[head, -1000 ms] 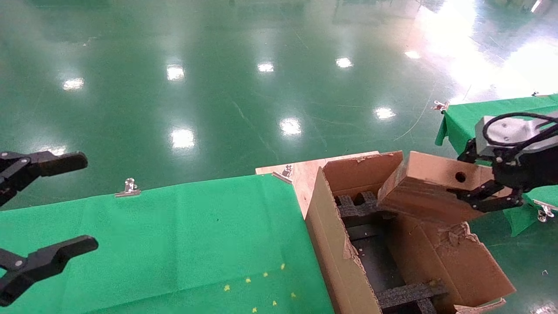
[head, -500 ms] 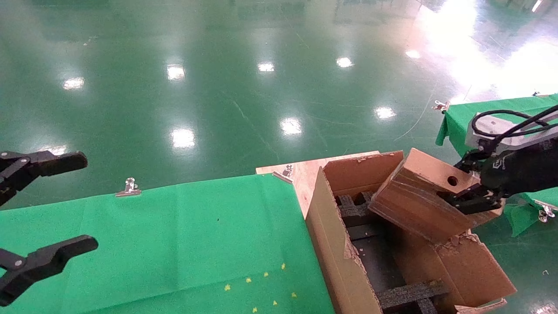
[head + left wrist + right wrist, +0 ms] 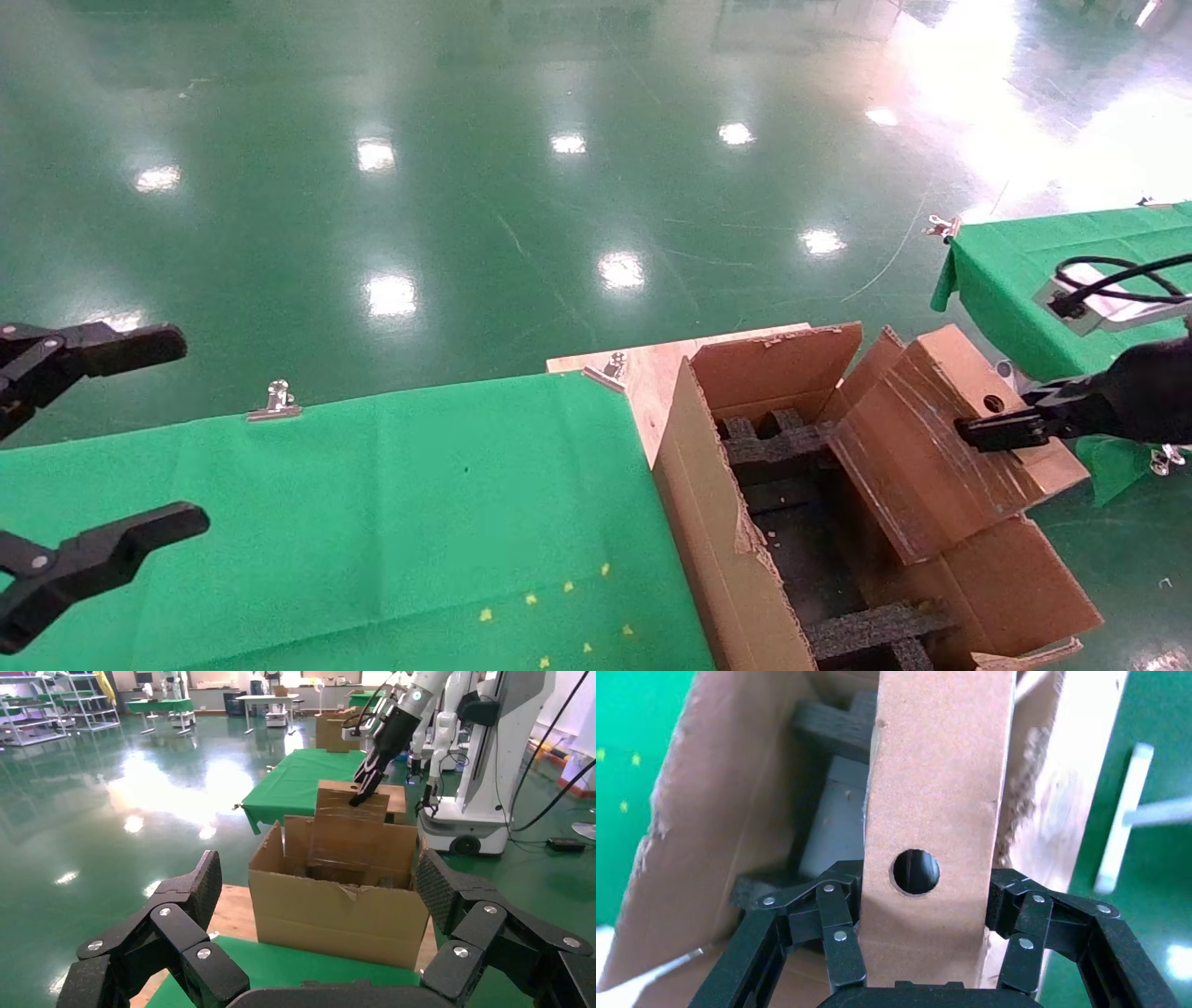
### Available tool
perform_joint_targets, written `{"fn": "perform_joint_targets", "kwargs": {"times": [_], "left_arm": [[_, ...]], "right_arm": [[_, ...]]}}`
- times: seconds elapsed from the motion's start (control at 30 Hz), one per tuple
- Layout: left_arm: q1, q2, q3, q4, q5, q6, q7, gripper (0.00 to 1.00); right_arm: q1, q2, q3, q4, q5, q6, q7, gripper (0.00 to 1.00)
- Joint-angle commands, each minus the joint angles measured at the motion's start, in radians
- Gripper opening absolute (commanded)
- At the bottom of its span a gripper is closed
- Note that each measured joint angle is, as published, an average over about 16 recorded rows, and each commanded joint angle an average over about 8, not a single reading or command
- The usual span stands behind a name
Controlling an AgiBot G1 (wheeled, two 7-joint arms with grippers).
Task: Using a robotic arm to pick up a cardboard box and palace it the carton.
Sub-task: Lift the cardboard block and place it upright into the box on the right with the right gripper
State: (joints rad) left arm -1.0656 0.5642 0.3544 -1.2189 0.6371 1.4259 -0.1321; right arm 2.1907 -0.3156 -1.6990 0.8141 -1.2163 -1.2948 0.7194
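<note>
The right gripper [image 3: 923, 952] clamps the box [image 3: 941, 438], now tipped steeper and lower into the carton [image 3: 736, 559]. Insertion under way; left gripper [image 3: 93, 466] idles wide open

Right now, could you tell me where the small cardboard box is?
In the head view the cardboard box is on the right, tilted, its lower end inside the open carton, with the right pincer shut on it.
</note>
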Motion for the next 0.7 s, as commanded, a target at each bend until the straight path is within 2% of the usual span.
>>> {"fn": "perform_joint_targets", "kwargs": {"times": [0.03,0.33,0.7], "left_arm": [[0.0,0.0,0.0,0.0,0.0,0.0,0.0,1.0],[0.0,0.0,0.0,0.0,0.0,0.0,0.0,1.0],[0.0,0.0,0.0,0.0,0.0,0.0,0.0,1.0]], "right_arm": [[-0.01,0.015,-0.004,0.008,0.004,0.022,0.056,0.0],[-0.016,0.014,-0.006,0.004,0.006,0.036,0.078,0.0],[-0.074,-0.003,-0.043,-0.001,-0.021,0.116,0.248,0.0]]}}
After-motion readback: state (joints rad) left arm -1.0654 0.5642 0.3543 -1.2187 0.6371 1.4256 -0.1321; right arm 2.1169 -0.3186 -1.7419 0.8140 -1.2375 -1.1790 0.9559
